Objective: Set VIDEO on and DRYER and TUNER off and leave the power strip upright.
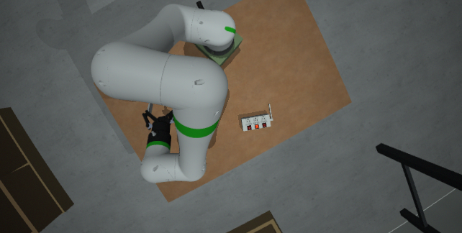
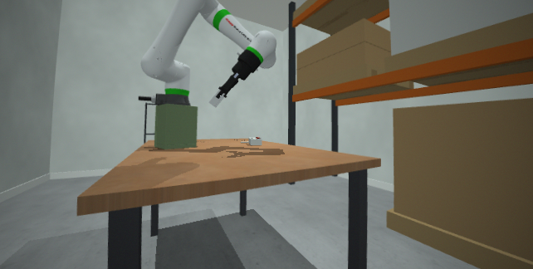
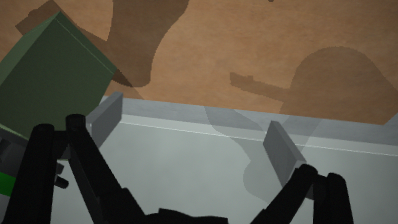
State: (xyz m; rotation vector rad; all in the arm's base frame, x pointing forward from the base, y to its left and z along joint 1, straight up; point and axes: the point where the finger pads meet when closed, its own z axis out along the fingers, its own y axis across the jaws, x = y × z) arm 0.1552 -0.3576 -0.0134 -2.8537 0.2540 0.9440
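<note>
A small white power strip lies face up on the wooden table, with three red rocker switches along one side; the middle one looks brighter than the other two. It also shows far off in the side view. Its labels are too small to read. My gripper is open and empty, held high above the table, well away from the strip. In the overhead view the gripper is mostly visible beside the arm. In the wrist view the open fingers frame the table edge and the floor; the strip is out of that view.
The arm's green base block stands near the middle of one long edge of the table. An orange-and-black shelf rack with cardboard boxes stands to the right of the table. A large brown crate sits on the floor below it.
</note>
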